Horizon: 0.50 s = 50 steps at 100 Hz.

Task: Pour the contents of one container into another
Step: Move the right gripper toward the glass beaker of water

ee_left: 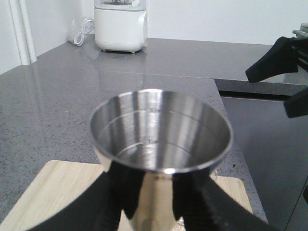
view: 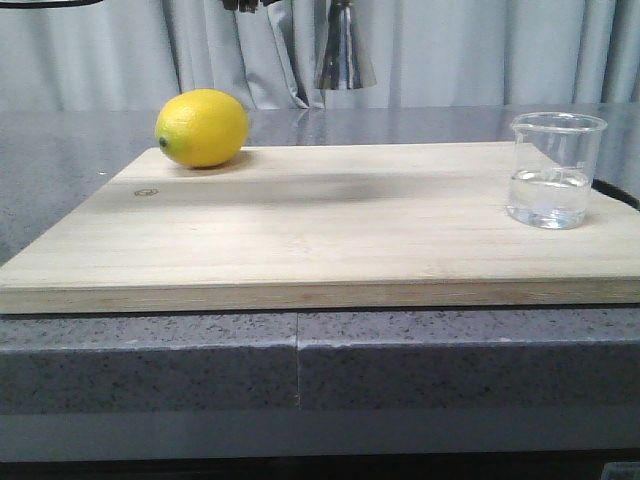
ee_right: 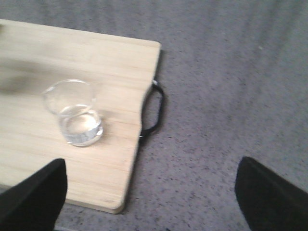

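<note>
The clear glass beaker (view: 553, 170) stands upright near the right end of the wooden board (view: 320, 240), holding a little clear liquid. The steel jigger (view: 345, 50) hangs high above the board's far edge, only its lower cone showing in the front view. In the left wrist view its open, empty cup (ee_left: 161, 130) faces the camera, and my left gripper (ee_left: 156, 192) is shut on its body. My right gripper (ee_right: 151, 197) is open above the counter beside the board's corner, with the beaker (ee_right: 74, 113) off to one side and nothing between its fingers (ee_right: 33, 192).
A yellow lemon (view: 201, 127) lies at the board's far left. A black handle (ee_right: 156, 108) sticks out from the board's right edge. Around the board lies grey speckled counter (ee_right: 226, 96). A white appliance (ee_left: 120, 26) stands at the counter's far end.
</note>
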Each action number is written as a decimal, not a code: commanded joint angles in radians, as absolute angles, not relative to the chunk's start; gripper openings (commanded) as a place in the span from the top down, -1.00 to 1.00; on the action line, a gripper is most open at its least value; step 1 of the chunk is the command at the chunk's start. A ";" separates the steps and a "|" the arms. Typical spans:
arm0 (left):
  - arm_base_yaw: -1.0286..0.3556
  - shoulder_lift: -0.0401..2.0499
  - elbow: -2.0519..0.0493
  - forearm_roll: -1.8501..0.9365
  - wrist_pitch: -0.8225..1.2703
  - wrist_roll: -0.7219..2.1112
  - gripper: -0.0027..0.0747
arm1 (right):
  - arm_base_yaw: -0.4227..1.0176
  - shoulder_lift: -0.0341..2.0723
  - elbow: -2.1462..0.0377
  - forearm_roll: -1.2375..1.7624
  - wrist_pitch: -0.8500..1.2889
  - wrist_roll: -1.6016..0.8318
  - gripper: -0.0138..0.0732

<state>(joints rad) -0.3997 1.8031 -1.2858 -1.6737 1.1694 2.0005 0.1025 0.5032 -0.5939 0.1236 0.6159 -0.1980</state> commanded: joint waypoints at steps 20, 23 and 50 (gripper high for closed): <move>-0.408 1.751 -1.309 -1.757 1.269 1.992 0.32 | 0.290 0.524 -0.631 0.124 0.477 -0.221 -0.79; -0.408 1.751 -1.309 -1.757 1.269 1.992 0.32 | 0.294 0.529 -0.631 0.129 0.461 -0.221 -0.79; -0.408 1.751 -1.309 -1.757 1.269 1.992 0.32 | 0.296 0.700 -0.640 0.187 0.427 -0.221 -0.79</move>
